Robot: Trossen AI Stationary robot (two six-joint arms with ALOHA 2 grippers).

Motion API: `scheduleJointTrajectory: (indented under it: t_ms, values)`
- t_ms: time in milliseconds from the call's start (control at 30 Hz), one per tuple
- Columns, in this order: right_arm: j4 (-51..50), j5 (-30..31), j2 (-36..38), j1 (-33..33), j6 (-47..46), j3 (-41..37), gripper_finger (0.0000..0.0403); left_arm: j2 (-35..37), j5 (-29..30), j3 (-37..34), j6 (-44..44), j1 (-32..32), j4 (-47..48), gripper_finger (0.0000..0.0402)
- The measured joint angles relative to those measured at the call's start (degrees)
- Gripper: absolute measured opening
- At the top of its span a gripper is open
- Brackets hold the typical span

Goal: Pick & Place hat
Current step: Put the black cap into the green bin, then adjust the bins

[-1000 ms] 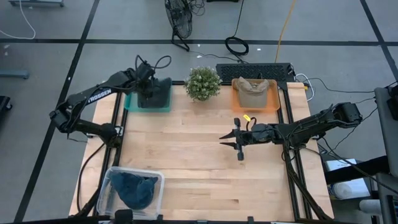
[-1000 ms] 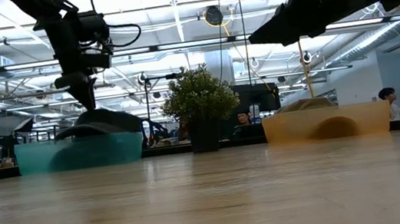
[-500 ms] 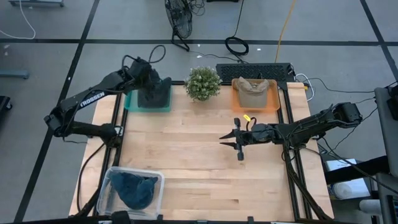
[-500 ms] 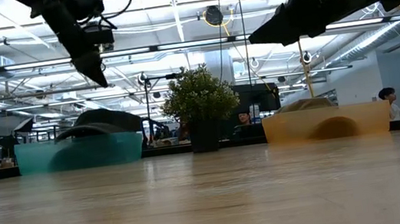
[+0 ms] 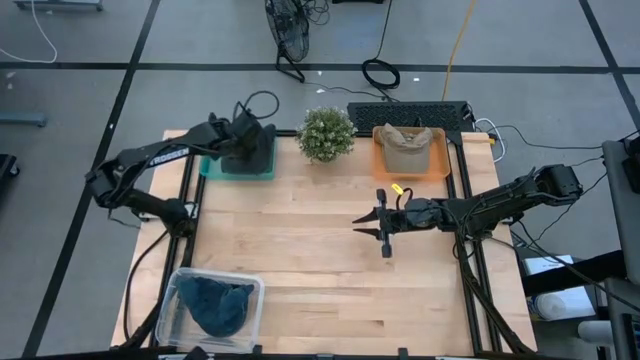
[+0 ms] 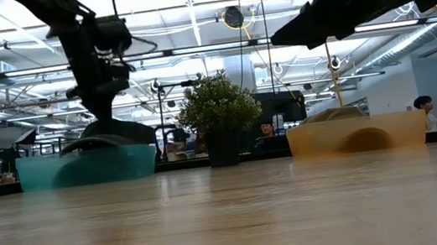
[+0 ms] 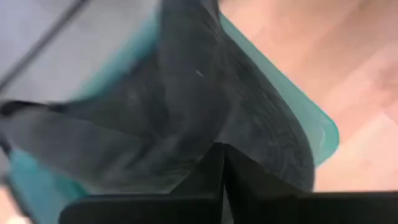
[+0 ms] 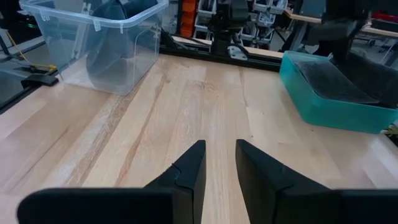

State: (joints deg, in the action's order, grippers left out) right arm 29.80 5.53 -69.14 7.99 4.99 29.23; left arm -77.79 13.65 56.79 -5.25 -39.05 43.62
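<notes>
From above, the left gripper (image 5: 243,140) is seen over the teal tray (image 5: 212,168) at the table's (image 5: 300,250) far left corner, down at the dark hat (image 5: 255,155) lying in it. A plant (image 5: 326,133) stands between that tray and an orange tray (image 5: 440,165), in which a tan hat (image 5: 407,147) is laid. The right gripper (image 5: 372,228) is held over the table's middle, well apart from both. A clear bin (image 5: 180,290) with a blue hat (image 5: 218,305) sits at the near left corner.

At table level, the left gripper (image 6: 103,112) is seen reaching the top of the dark hat (image 6: 110,135) above the tray's rim (image 6: 87,165).

In the left wrist view, its fingers (image 7: 208,180) are closed together against the dark hat (image 7: 186,93); whether cloth is pinched cannot be told.

In the right wrist view, the fingers (image 8: 189,168) are narrowly parted and hold nothing.
</notes>
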Motion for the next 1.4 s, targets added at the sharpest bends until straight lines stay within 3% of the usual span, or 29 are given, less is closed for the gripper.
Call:
scheduleJointTrajectory:
  t_ms: [167, 367, 533, 733, 967, 1100, 1200, 1400]
  values:
    - [0.5, 0.1, 0.0, 0.0, 0.1, 0.0, 0.0075, -5.1, -2.1, -1.8, -1.8, -0.9, 1.0, 0.0015]
    - [0.2, 0.2, 0.0, 0.0, 0.1, 0.0, 0.0075, -8.5, 3.2, -3.1, -2.4, -0.1, -0.5, 0.0009]
    - [-0.1, 0.2, 0.0, 0.0, 0.2, 0.0, 0.0075, -8.4, 3.3, -3.1, -1.9, -0.2, -0.4, 0.0013]
    - [-0.1, 0.2, 0.0, 0.0, 0.2, 0.0, 0.0075, -5.1, -0.5, -1.6, 0.9, -0.2, 4.4, 0.0019]
    - [0.0, 0.2, 0.0, 0.0, 0.2, 0.0, 0.0075, 3.0, -0.2, 5.5, 2.1, -0.4, 9.6, 0.0013]
    - [0.0, 0.2, 0.0, 0.0, -0.2, 0.0, 0.0075, 5.6, -2.3, 8.2, -0.8, -1.7, 10.7, 0.0016]
    - [-0.1, -1.2, 0.0, 0.0, -1.3, 0.0, 0.0075, 6.7, -6.7, 5.9, -5.1, 0.2, 15.5, 0.0005]
    - [-1.1, -2.8, 0.0, 0.0, -1.3, 0.0, 0.0075, 7.5, -9.8, -6.9, -7.1, 5.9, 16.7, 0.001]
